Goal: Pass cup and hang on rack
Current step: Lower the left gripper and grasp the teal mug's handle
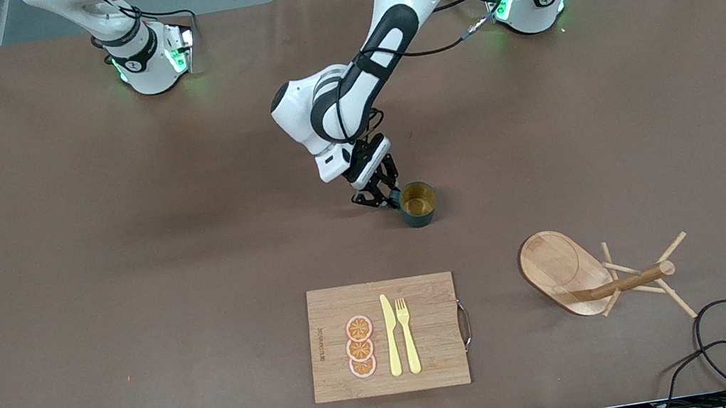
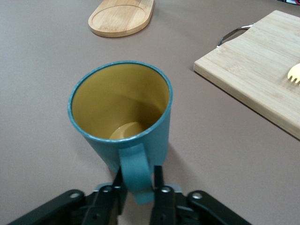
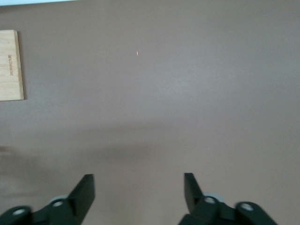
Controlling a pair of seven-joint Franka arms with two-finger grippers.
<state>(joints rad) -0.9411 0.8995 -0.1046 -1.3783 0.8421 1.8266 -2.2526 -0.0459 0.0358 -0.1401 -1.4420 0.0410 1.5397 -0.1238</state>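
A line of small dark lettering runs along one short edge of the cutting board point(image 1: 386, 337); it is there in the front view and the right wrist view, but too small to read.

The left arm reaches from its base down toward the middle of the desk point(image 1: 95, 287), forearm slanting low and wrist bent downward. The left claw point(image 1: 385, 196) sits at desk level against the cup point(image 1: 418, 204), on the side toward the right arm's end. In the left wrist view its fingers point(image 2: 158, 178) are pressed in on either side of the cup's handle point(image 2: 135, 172), pinching it. The cup stands upright on the desk with its tan inside showing, farther from the front camera than the cutting board and the rack point(image 1: 589, 274).

The rack lies tipped over toward the left arm's end of the desk, its oval base on edge and its post and pegs pointing along the surface.

The right arm is moving, its claw held out away from its base; only its lower part and the tip of its claw show in the front view. The right claw point(image 3: 138, 190) hangs spread wide over bare desk, holding nothing.

On the board lie three orange slices point(image 1: 360, 346), a yellow knife point(image 1: 390, 335) and a yellow fork point(image 1: 408, 334).
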